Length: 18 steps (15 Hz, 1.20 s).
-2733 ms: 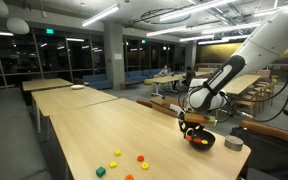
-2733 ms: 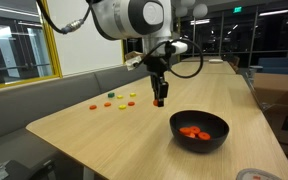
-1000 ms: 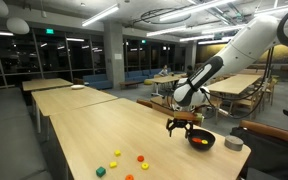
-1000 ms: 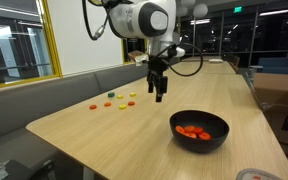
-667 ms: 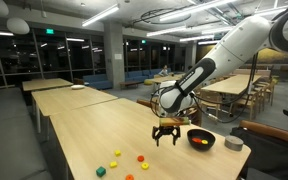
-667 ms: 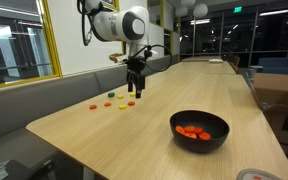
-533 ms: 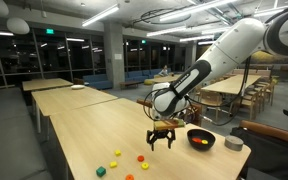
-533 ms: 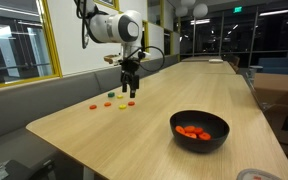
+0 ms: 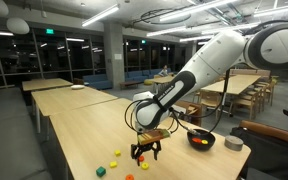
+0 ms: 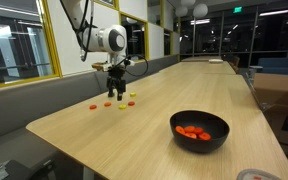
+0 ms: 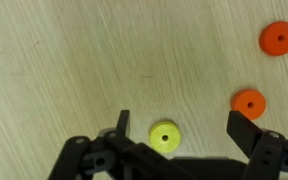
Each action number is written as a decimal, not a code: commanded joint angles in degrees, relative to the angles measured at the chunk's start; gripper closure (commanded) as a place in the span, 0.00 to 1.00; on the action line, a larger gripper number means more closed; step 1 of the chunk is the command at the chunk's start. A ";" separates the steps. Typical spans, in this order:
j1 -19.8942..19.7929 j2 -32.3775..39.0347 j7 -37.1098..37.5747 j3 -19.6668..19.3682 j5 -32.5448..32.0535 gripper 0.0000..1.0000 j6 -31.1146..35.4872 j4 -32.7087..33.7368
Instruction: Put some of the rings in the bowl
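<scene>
Fingers (image 11: 246, 130) spread wide, empty. The yellow ring (image 11: 165, 137) sits between them. On descent, one fingertip could clip the orange ring (image 11: 248, 104) just beyond it.

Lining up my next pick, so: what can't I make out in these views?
Exterior view: the rings in the bowl overlap, too small to count.
Exterior view: the pincer blocks the table right beneath it.
Wrist view: bowl out of frame; pincer's height over the yellow ring unclear.
</scene>
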 commanded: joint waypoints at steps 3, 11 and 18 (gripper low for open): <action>3.30 3.82 0.94 0.83 -0.83 0.00 1.52 4.19; 8.14 5.51 2.27 1.05 -1.49 0.00 7.20 3.80; 10.55 6.13 3.49 0.92 -1.55 0.00 11.42 2.91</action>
